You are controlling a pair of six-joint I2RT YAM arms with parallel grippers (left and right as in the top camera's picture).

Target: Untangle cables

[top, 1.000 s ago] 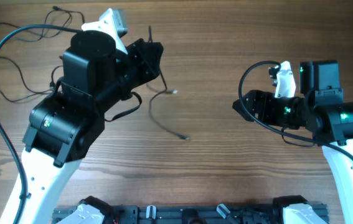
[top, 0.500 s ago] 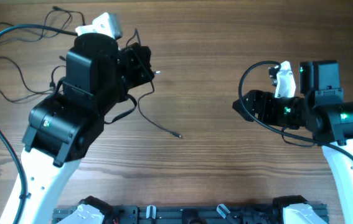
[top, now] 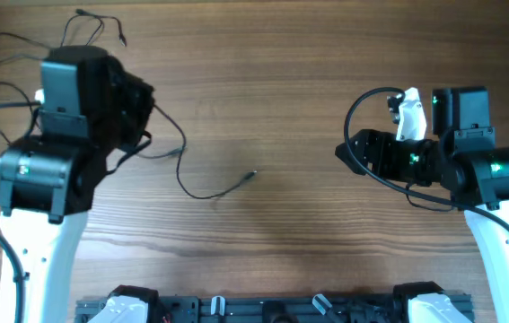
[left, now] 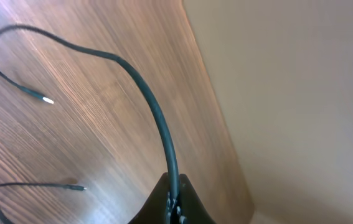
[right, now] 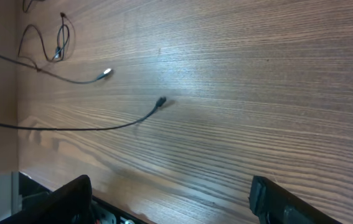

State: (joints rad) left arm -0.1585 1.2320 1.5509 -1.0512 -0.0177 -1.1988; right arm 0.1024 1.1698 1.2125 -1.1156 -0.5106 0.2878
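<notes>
Since a second ago the left arm (top: 48,170) has swung out toward its own side of the surface (top: 281,81). The left gripper (left: 174,198) has dragged one cable (top: 202,196) along, so the strand now lies drawn out rather than kinked. That gripper is clamped tight on the cable, which rises from between its fingertips in the wrist view. From the left gripper the cable loops down and runs toward the middle of the surface, ending in a small plug end (top: 252,175) well apart from the gripper. The other loose strands (top: 100,20) lie beyond the left gripper, near the far edge, seemingly clear of this one. The right gripper (right: 171,202) stands wide, holding nothing, far across from the left gripper. The step looks like pulling one cable free of the rest; next it likely wants laying down alone, then a release
</notes>
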